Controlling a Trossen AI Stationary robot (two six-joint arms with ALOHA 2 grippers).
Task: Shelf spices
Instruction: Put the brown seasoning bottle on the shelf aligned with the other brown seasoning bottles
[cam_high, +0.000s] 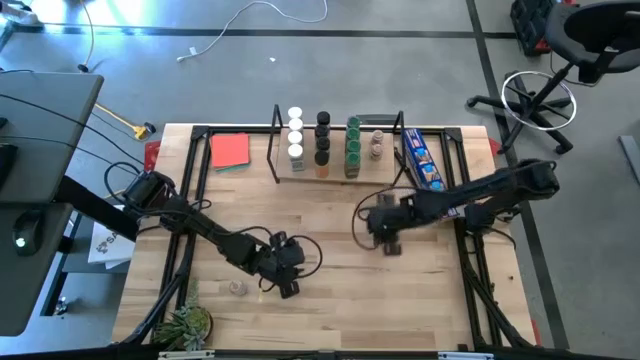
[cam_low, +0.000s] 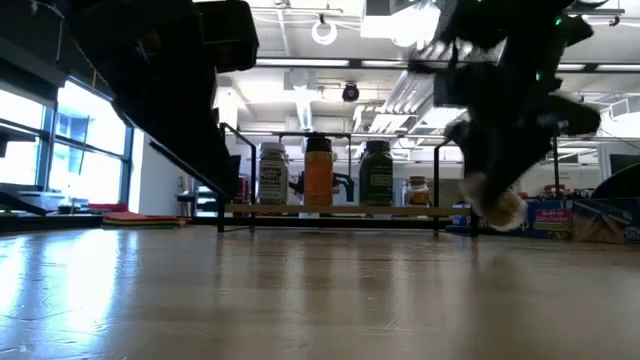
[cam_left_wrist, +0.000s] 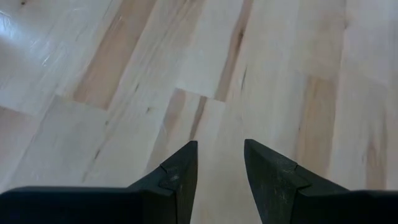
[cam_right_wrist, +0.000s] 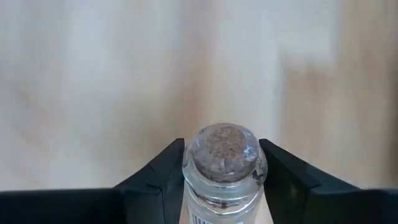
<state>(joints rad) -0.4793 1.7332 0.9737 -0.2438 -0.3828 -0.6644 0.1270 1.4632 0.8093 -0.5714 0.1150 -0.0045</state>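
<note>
The shelf (cam_high: 338, 172), a light board in a black wire frame, stands at the table's far middle. Rows of spice jars stand on it with white (cam_high: 295, 135), black (cam_high: 322, 140), green (cam_high: 353, 145) and clear (cam_high: 377, 145) lids. My right gripper (cam_high: 388, 238) hangs in front of the shelf, right of centre, shut on a clear glass jar of brown spice (cam_right_wrist: 224, 155). One more small jar (cam_high: 237, 288) stands on the table near the front left. My left gripper (cam_high: 287, 272) is just right of that jar, open, with only bare wood between its fingers (cam_left_wrist: 221, 171). My right gripper pinches the jar's glass sides (cam_right_wrist: 189, 171) between its two fingers (cam_right_wrist: 158, 171), one on each side. The jar's round end (cam_right_wrist: 224, 146) pokes out past the fingertips. The fingers slant down from above. The jar (cam_low: 497, 205) hangs tilted, clear of the table.
A long blue packet (cam_high: 422, 160) lies right of the shelf and a red card (cam_high: 230, 150) left of it. A small plant (cam_high: 185, 325) sits at the front left corner. Bare wood lies between the arms and the shelf.
</note>
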